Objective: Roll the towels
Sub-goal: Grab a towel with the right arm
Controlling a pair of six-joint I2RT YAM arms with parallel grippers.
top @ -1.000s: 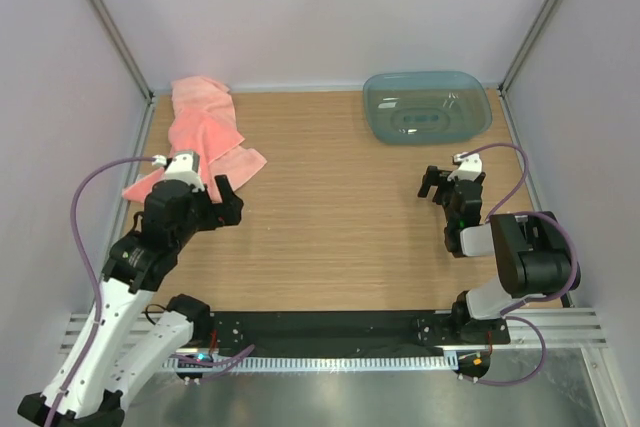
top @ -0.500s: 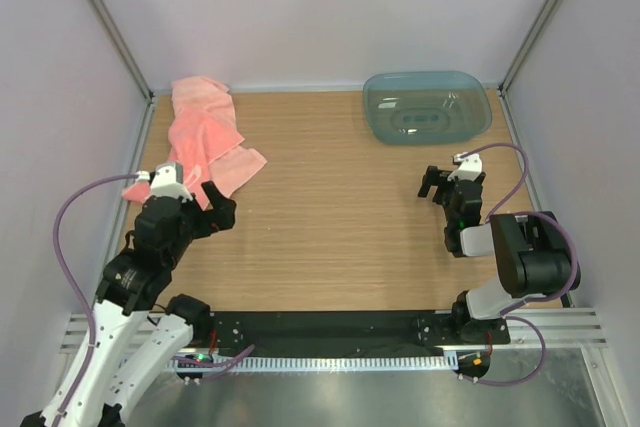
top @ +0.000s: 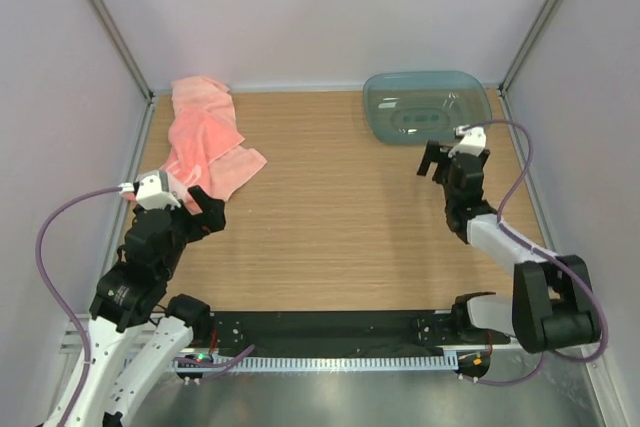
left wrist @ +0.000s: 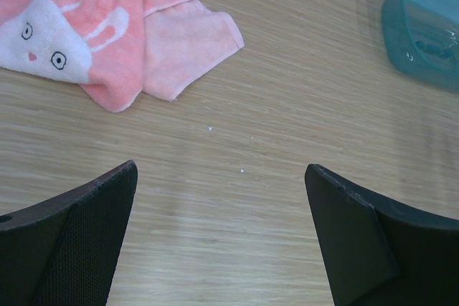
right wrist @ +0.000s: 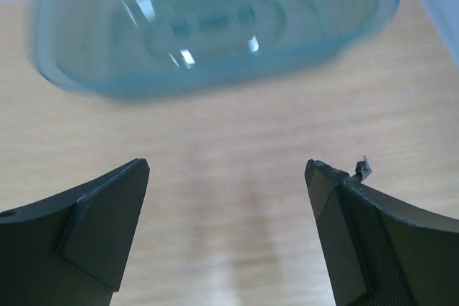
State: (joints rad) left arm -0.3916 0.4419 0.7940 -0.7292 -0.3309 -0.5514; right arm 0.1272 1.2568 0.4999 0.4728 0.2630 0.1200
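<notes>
Two salmon-pink towels lie overlapped and unrolled at the table's far left. In the left wrist view the upper towel shows a white bunny face, and a plainer towel sticks out from under it. My left gripper hovers just on the near side of the towels, open and empty, touching neither. My right gripper is open and empty over bare wood at the far right.
A translucent blue-green plastic tub stands at the back right, just beyond my right gripper, and shows in the left wrist view. Metal frame posts and pale walls close in the table's left, right and back edges.
My left arm has shifted slightly left, still close to the towels' near corner. My right arm has stretched forward toward the tub. Both grippers stay open.
</notes>
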